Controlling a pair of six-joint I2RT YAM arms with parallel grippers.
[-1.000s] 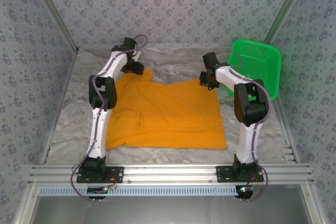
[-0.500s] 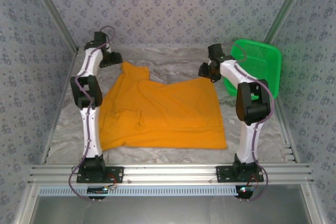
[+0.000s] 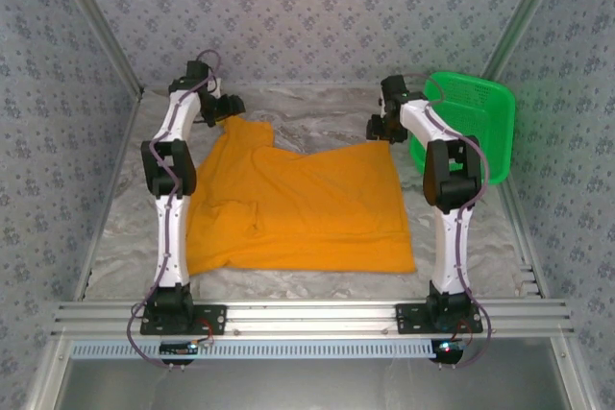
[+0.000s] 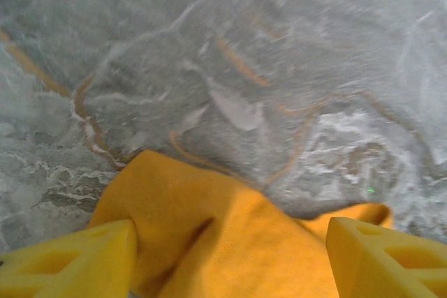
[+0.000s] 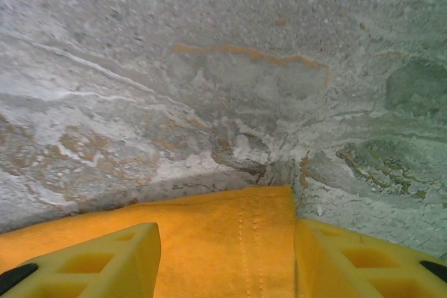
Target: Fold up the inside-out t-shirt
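- The left gripper (image 4: 230,232) was spread wide, its two yellow fingers (image 4: 77,259) set well apart with a raised fold of orange-yellow cloth lying in the gap between them; the wrist view did not show either finger pinching that fold.
- The right gripper (image 5: 227,228) was likewise spread, its fingers straddling a stitched hem corner of the cloth that lay flat on the surface.
- The inside-out t-shirt (image 3: 298,204) lay opened out across the middle of the table (image 3: 317,108), with its long straight edge toward the near edge.
- Its far left corner reached up to the left gripper, not far from the table's far left corner, and was drawn into a point there.
- Its far right corner lay under the right gripper, toward the far right corner.
- Wrinkles showed on the shirt's left half, and a short sleeve lay at its near left.
- The left arm (image 3: 171,189) stretched along the shirt's left edge, the right arm (image 3: 447,189) along the table's right side.
- A green mesh basket (image 3: 471,122) stood tilted at the far right corner, just beside the right gripper.
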